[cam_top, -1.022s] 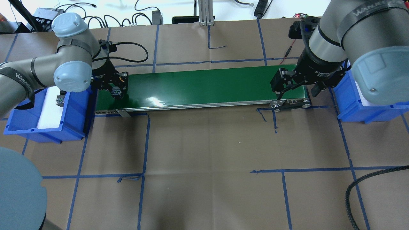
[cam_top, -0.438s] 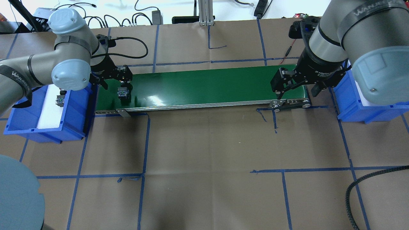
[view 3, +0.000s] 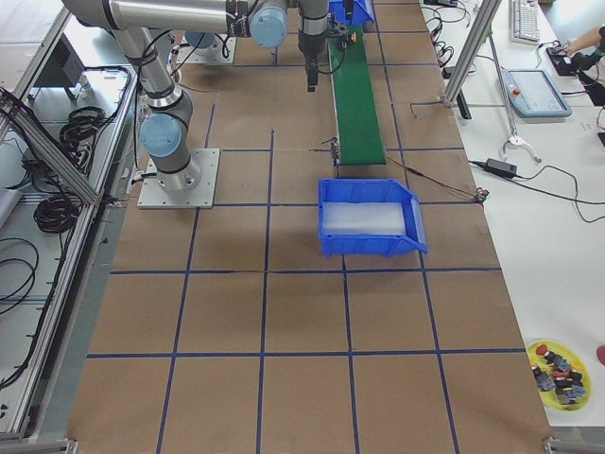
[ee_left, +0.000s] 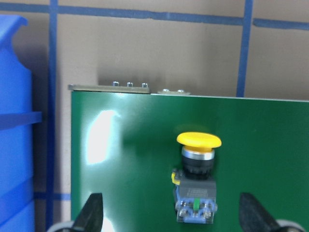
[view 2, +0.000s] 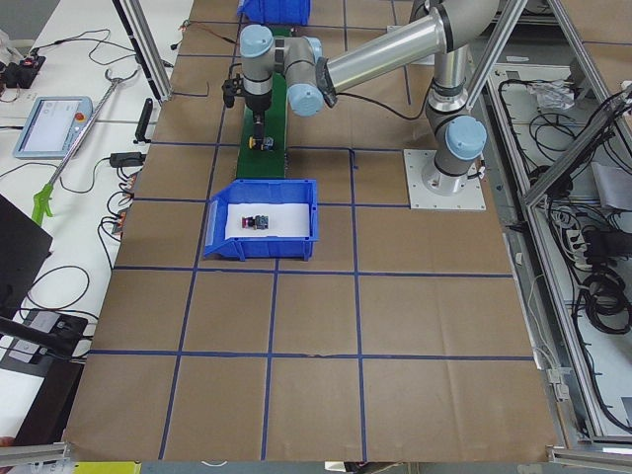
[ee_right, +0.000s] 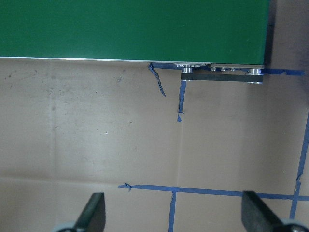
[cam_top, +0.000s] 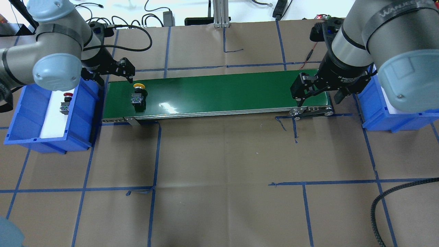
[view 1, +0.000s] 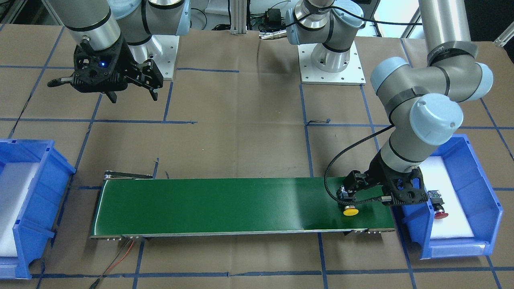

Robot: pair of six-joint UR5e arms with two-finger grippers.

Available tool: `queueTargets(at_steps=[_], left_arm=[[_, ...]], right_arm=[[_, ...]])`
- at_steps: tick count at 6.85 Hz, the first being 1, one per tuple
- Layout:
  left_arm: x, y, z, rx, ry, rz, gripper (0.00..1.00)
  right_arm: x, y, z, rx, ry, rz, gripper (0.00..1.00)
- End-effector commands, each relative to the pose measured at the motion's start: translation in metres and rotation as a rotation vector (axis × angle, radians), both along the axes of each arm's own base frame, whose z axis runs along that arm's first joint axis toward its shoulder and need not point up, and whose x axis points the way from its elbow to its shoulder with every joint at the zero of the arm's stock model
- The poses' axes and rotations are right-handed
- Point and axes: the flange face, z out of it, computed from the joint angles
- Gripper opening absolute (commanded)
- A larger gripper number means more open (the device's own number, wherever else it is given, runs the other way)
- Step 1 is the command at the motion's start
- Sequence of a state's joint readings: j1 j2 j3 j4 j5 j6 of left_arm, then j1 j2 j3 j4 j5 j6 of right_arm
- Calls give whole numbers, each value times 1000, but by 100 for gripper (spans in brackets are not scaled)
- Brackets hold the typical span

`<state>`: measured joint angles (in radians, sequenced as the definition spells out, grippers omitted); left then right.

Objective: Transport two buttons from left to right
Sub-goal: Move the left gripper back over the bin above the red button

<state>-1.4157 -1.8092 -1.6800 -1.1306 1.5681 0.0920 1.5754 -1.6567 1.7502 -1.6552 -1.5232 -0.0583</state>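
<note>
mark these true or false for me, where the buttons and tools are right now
1. The yellow button is on the green conveyor belt. True.
2. The left tool is shut on the yellow button. False: it is open, and the button lies free on the belt.
3. The red button is in the left blue bin. True.
4. The right tool holds a button. False: it is open and empty.

Bright, even light from above; shadows are soft. White glare patches sit on the green belt (cam_top: 219,91). The left wrist view is slightly blurred.
</note>
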Motion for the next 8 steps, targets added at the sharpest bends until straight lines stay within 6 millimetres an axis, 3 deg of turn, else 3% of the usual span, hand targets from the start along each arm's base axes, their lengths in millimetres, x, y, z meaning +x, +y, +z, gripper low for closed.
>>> queueTargets(at_steps=[1,3,6,8], left_arm=[[4,20,56,14,-4,-12,100],[13,13,80,15,-8,-27,100],[131,7,67,41,-22,-121,100],[208,15,50,59,-20,-146,100]], right_arm=[[0,0,0,0,0,0,100],[0,0,0,0,0,0,100],[0,0,0,0,0,2,100],[0,0,0,0,0,0,100]])
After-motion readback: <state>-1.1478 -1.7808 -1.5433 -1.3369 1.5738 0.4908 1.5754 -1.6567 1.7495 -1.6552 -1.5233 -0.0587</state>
